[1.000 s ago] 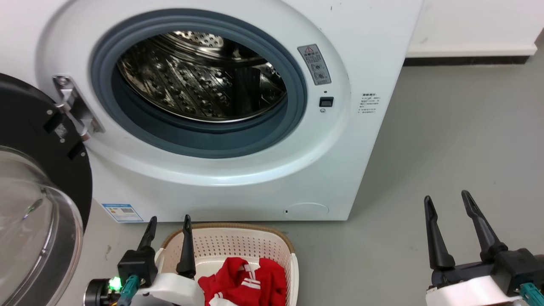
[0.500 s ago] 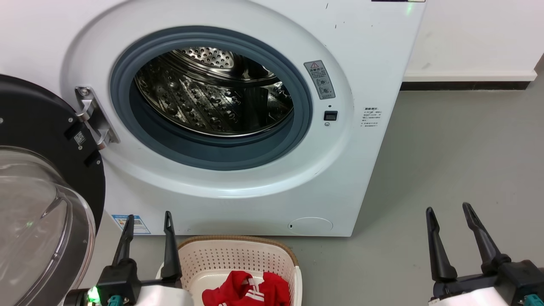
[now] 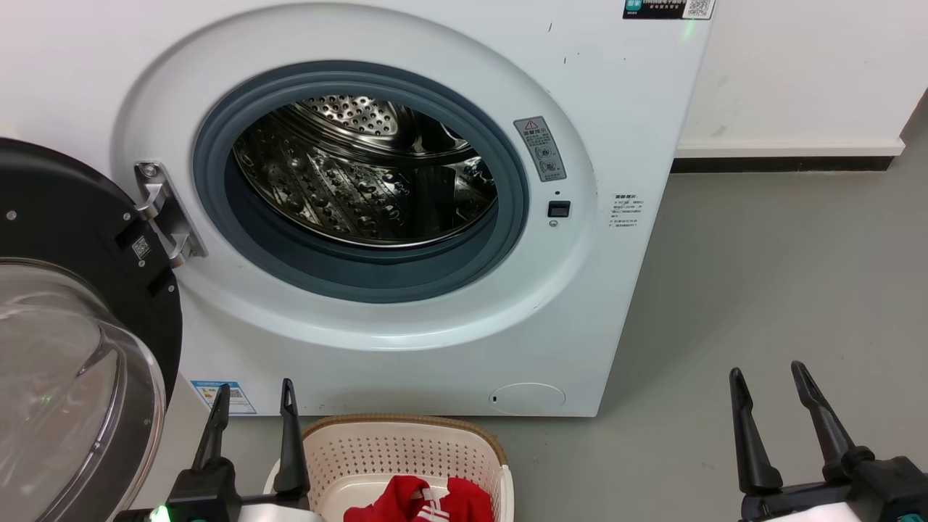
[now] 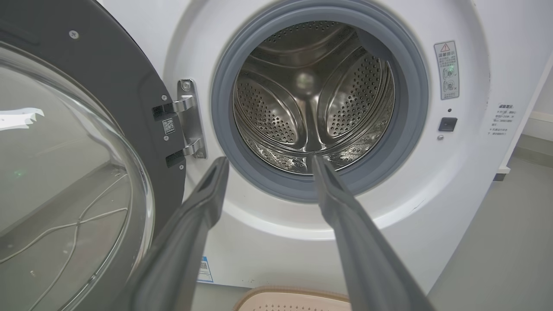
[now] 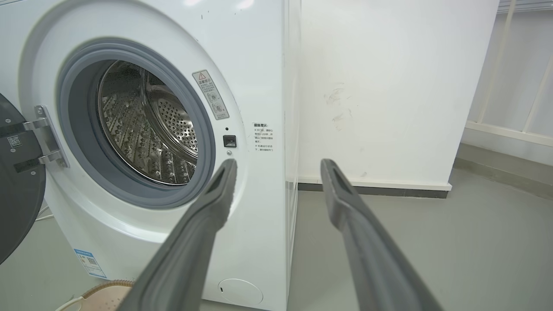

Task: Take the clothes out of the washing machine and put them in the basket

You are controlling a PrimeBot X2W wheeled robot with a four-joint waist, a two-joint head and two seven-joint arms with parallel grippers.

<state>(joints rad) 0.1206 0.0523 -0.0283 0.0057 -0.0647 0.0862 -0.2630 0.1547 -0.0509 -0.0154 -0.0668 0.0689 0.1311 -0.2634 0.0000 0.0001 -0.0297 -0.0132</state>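
The white washing machine [image 3: 638, 130] stands before me with its glass door [image 3: 65, 362] swung open to the left. Its steel drum [image 3: 362, 181] holds no cloth that I can see; the left wrist view shows the same bare drum [image 4: 311, 99]. The red clothes [image 3: 420, 500] lie in the cream basket [image 3: 406, 449] on the floor below the machine. My left gripper [image 3: 254, 388] is open beside the basket's left rim, nothing between its fingers. My right gripper [image 3: 768, 373] is open over the bare floor at lower right. In the wrist views both the left gripper [image 4: 268, 160] and the right gripper [image 5: 278, 162] stand apart and empty.
Grey floor [image 3: 783, 275] stretches to the right of the machine up to a white wall with a dark skirting [image 3: 783, 163]. The open door juts out on the left, close to my left arm. The basket's rim [image 5: 103, 287] peeks into the right wrist view.
The head camera has tilted up, so machine and basket sit lower in the picture. My left gripper has drawn left, off the basket, to beside its rim. The right gripper kept its place.
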